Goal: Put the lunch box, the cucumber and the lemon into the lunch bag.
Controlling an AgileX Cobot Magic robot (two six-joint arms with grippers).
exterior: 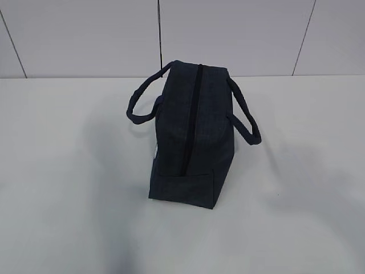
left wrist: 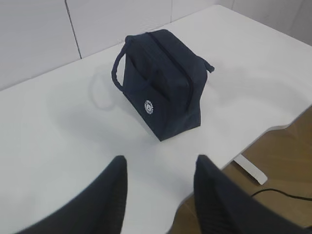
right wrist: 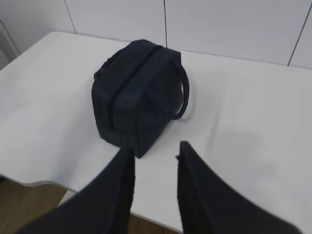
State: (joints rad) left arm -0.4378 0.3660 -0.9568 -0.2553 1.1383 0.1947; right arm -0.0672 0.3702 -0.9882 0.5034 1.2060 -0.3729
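Lunch bag: the dark navy lunch bag (exterior: 188, 137) stands upright near the middle of the white bench (exterior: 68, 217), its top zipper (exterior: 194, 114) a dark line running from the far end down to the near end in the exterior view; the zipper looks drawn shut along the length that shows.
Handles: one loop handle (exterior: 142, 100) droops out toward 9 o'clock of the bag, the other (exterior: 245, 117) toward 3 o'clock, both hanging free of the bench top.
Logo: a small white round logo (left wrist: 149, 106) sits on the bag's side panel, seen from the left wrist view.
Left pincer: the left pincer (left wrist: 158, 195) hangs above the bench edge with the bag at its 12 o'clock, well apart; its two dark fingers (left wrist: 105, 195) stand spread, released, with nothing between them.
Right pincer: the right pincer (right wrist: 153, 187) hovers with the bag at about 11 o'clock, apart from the fabric; its fingers (right wrist: 195, 190) are parted, released, grasping nothing.
Bench edge: the bench's curved rim and a wooden floor (left wrist: 273, 165) beneath it show at 4 o'clock in the left wrist view.
Wall: pale panels (exterior: 239, 34) with thin dark seams rise behind the bench.
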